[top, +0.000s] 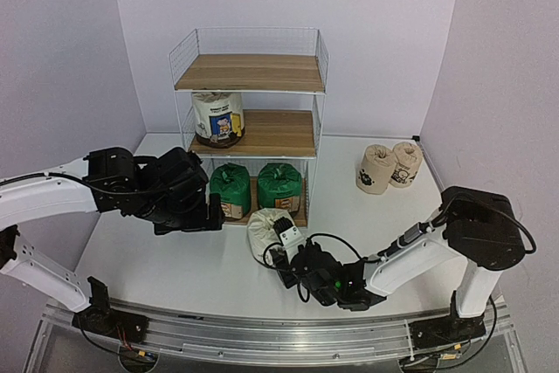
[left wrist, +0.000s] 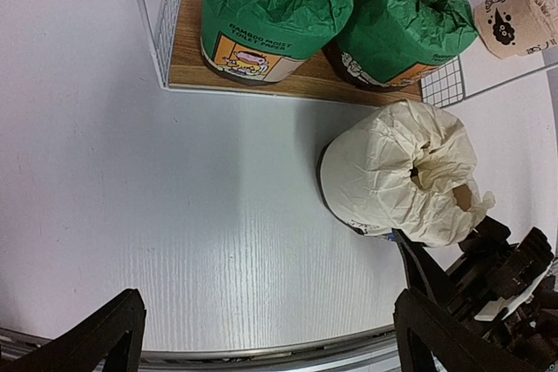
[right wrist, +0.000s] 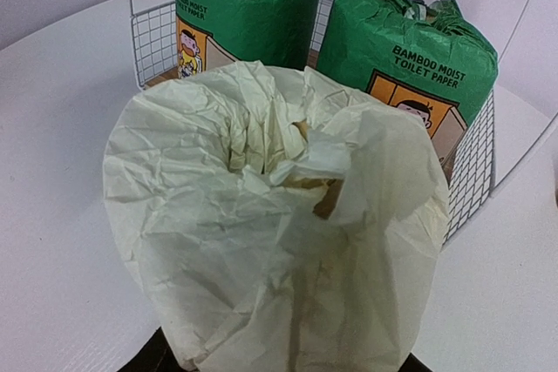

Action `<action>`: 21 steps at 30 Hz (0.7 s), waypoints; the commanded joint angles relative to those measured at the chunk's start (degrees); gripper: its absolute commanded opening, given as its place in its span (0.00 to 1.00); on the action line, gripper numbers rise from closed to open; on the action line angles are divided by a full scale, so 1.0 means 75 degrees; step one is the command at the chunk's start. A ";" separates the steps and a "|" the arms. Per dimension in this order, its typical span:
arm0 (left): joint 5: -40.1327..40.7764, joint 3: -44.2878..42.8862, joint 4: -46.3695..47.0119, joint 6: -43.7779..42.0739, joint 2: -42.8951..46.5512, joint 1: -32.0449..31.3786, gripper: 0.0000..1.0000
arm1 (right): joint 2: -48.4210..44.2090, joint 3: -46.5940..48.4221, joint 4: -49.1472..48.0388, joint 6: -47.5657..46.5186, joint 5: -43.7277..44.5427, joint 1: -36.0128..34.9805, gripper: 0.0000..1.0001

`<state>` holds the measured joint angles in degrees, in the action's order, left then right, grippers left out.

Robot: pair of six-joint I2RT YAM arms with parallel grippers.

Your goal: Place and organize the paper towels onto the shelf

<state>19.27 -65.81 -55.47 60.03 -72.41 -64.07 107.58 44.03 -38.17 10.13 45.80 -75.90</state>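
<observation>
The shelf (top: 253,72) stands at the back of the table. One white paper towel roll with a blue-yellow label (top: 218,117) is on the left of its middle tier. Two green rolls (top: 231,188) (top: 279,185) fill the bottom tier. A second white roll (top: 264,230) rests on the table just in front of the shelf. My right gripper (top: 279,240) holds it from the near side; it fills the right wrist view (right wrist: 261,215), with dark fingers just showing at its lower corners. Two tan rolls (top: 377,169) (top: 407,163) stand at the back right. My left gripper (top: 210,212) is wide open and empty, left of the white roll (left wrist: 401,172).
The shelf's top tier holds nothing, and the right half of the middle tier (top: 284,133) is bare. The wire-mesh side walls (right wrist: 475,163) rise beside the green rolls (left wrist: 275,6) (left wrist: 405,19). The metal rail (top: 262,334) runs along the table's near edge.
</observation>
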 commanded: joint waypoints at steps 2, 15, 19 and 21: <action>0.0292 0.0135 -0.0023 0.0167 0.0378 0.0024 1.00 | -0.0370 0.0304 -0.0408 0.0011 0.0064 -0.0029 0.25; 0.0598 0.0236 -0.0122 0.0390 0.0608 0.0024 1.00 | -0.1427 0.0180 -0.0278 -0.0146 -0.0313 -0.0040 0.03; 0.0672 0.0294 -0.0073 0.0459 0.0694 0.0025 1.00 | -0.1757 0.0192 -0.0064 -0.0213 -0.0497 -0.0041 0.00; 0.0703 0.0301 -0.0068 0.0489 0.0739 0.0025 1.00 | -0.1834 0.0265 0.0169 -0.0287 -0.0505 -0.0042 0.00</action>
<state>22.54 -63.97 -55.54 62.41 -68.82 -64.07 97.12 44.27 -37.09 9.27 42.79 -75.90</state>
